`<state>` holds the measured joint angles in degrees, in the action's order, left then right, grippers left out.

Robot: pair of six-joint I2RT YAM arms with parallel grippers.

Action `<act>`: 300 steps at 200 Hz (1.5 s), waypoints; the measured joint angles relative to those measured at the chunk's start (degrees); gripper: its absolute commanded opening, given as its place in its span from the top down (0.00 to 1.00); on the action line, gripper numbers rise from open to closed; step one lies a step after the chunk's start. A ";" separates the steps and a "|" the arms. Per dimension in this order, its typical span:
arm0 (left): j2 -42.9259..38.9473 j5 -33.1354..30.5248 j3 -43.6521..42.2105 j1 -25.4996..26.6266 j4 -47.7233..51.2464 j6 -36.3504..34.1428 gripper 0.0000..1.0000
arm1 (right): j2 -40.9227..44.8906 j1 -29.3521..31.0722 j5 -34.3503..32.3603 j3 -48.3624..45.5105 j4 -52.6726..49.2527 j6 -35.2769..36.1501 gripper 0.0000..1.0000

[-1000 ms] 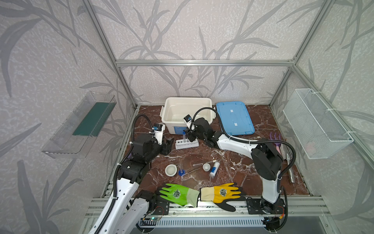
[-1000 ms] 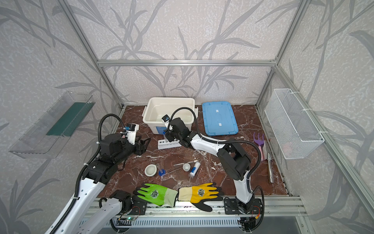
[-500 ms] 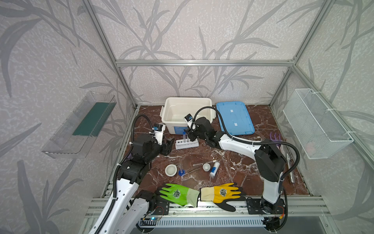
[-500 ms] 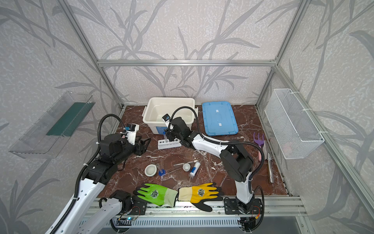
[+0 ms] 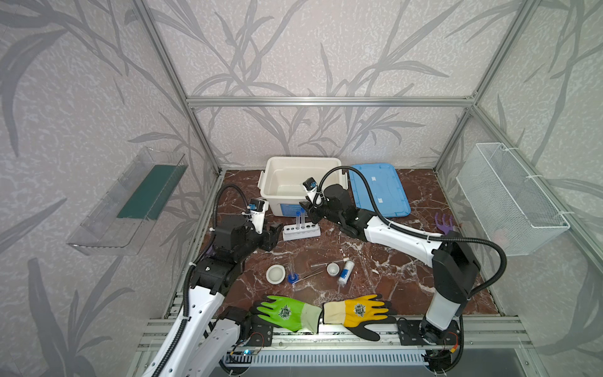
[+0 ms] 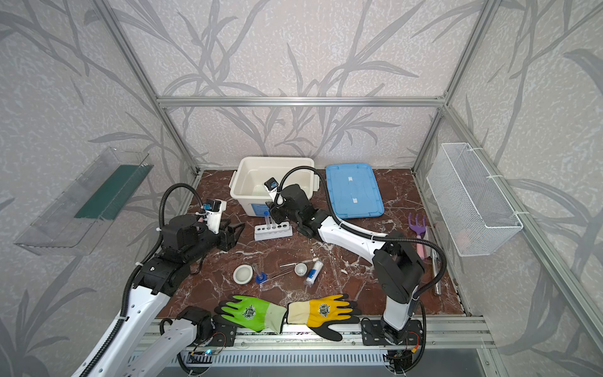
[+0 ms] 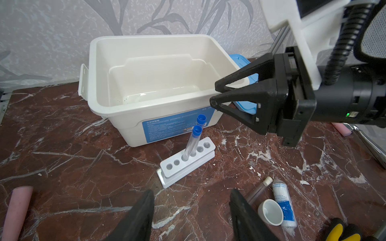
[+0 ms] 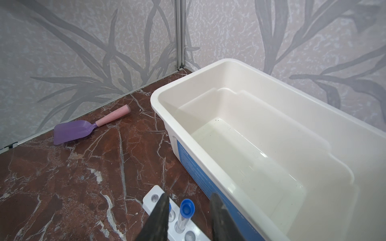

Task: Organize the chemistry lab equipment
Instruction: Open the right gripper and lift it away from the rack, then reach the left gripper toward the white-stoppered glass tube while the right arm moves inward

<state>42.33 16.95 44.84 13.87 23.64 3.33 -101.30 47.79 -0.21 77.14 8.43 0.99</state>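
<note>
The white six-hole rack (image 5: pixel 301 231) (image 6: pixel 273 230) (image 7: pixel 188 161) stands in front of the white bin. Two blue-capped test tubes (image 5: pixel 298 218) (image 7: pixel 193 141) (image 8: pixel 186 212) stand in its middle holes. My right gripper (image 5: pixel 310 212) (image 6: pixel 274 212) (image 7: pixel 213 94) (image 8: pixel 189 195) hovers over them, open, both caps below the jaws. My left gripper (image 5: pixel 275 233) (image 6: pixel 236 231) (image 7: pixel 191 192) is open and empty, just left of the rack. Nearer the front lie a white dish (image 5: pixel 275 273), a blue-based cylinder (image 5: pixel 292 277), tweezers (image 5: pixel 313 275), a smaller dish (image 5: pixel 332 269) (image 7: pixel 270 211), a loose tube (image 7: pixel 259 187) and a blue-labelled bottle (image 5: pixel 346 272) (image 7: pixel 284 204).
The open white bin (image 5: pixel 301 160) (image 8: pixel 208 68) stands at the back, its blue lid (image 5: pixel 378 189) beside it. A green glove (image 5: pixel 287 311) and a yellow glove (image 5: pixel 357 313) lie at the front edge. A purple rake (image 5: pixel 443 223) lies right, a purple scoop (image 8: pixel 73 130) left.
The right arm's elbow has shifted to the right and its gripper has drawn slightly back over the rack, its jaws a touch wider. The left arm has hardly moved.
</note>
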 measured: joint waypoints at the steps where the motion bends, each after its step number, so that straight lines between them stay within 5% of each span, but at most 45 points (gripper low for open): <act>1: 0.09 0.09 0.00 0.02 -0.02 -0.04 0.41 | 0.09 0.00 0.00 -0.09 0.00 0.00 0.66; 54: 3.61 0.42 0.00 3.89 0.94 -1.92 0.43 | 6.29 -0.79 -0.61 -5.62 -0.33 0.11 0.65; 203: 23.56 -12.85 5.07 25.51 3.93 -10.54 0.45 | 31.39 -10.69 -1.40 -26.38 -6.71 -6.29 0.64; 300: 36.39 -13.57 7.74 27.34 6.34 -15.96 0.47 | 38.53 -16.13 0.63 -32.06 -9.62 -9.60 0.63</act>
<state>78.72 3.38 52.58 41.21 29.98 -12.62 -62.76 31.66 0.43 45.08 -1.19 -8.60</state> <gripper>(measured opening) 0.534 0.365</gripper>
